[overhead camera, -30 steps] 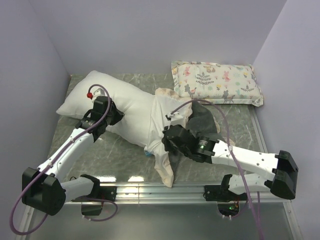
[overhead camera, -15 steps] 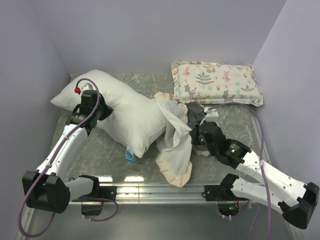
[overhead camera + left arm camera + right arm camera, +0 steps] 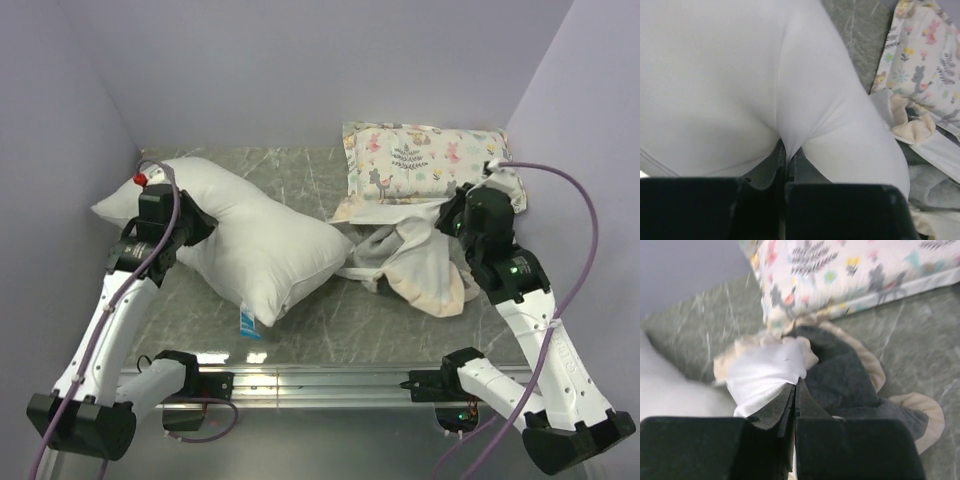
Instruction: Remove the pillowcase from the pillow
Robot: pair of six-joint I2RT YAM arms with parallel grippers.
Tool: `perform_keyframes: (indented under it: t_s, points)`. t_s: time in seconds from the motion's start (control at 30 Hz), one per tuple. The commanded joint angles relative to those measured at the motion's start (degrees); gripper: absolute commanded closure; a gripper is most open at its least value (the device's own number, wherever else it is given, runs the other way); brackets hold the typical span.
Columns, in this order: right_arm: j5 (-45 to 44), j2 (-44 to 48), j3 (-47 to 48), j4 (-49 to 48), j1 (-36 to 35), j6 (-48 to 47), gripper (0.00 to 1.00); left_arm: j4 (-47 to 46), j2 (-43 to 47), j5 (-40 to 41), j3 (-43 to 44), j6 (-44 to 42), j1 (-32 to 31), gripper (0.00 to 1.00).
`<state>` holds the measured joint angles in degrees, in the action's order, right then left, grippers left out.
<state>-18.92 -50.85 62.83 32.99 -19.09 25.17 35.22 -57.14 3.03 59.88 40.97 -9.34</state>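
Observation:
The plain white pillow (image 3: 245, 235) lies bare on the left of the table and fills the left wrist view (image 3: 740, 75). My left gripper (image 3: 185, 225) is shut on a pinch of the pillow's fabric (image 3: 786, 150) at its left end. The pillowcase (image 3: 415, 258), dark grey with cream lining and frill, lies crumpled to the right of the pillow, off it. My right gripper (image 3: 458, 225) is shut on the pillowcase (image 3: 840, 375) and holds its fold, white lining on one side and grey on the other.
The small floral animal-print pillow (image 3: 430, 165) lies at the back right, just behind the pillowcase, and shows in the right wrist view (image 3: 850, 270). Purple walls close in left, back and right. A metal rail (image 3: 320, 375) runs along the near edge.
My right gripper pulled the pillowcase to the right, fully off the pillow, toward the floral pillow. My left gripper drew the pillow's left end back to the left and up.

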Motion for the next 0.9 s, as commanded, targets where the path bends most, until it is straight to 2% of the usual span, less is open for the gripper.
perform_keyframes:
  t_s: [0.0,0.27,0.5,0.6,0.73,0.87]
  points:
    - [2.56,-2.05,6.68,0.49,4.93,-2.58,1.0,-2.62,5.11,-2.5,7.88,-1.94,0.2,1.0]
    - [2.3,-4.96,13.63,2.16,10.74,-3.11,1.0,-0.94,5.82,-0.66,13.69,-1.51,0.2,1.0]
    - [8.19,-4.09,11.63,0.32,11.18,-1.7,1.0,-7.79,2.75,-0.74,9.13,3.22,0.29,0.99]
    - [12.75,-0.85,3.55,-3.62,10.75,-0.39,1.0,-12.54,-1.63,-0.83,6.92,6.65,0.29,0.99]
    - [12.69,2.95,-9.19,-8.55,5.22,1.28,1.0,-18.86,-6.65,-1.35,4.91,9.74,0.29,0.99]
    - [8.02,1.81,-20.89,-11.98,-7.23,4.36,1.0,-21.59,-10.44,-0.04,3.32,10.18,-1.11,1.0]
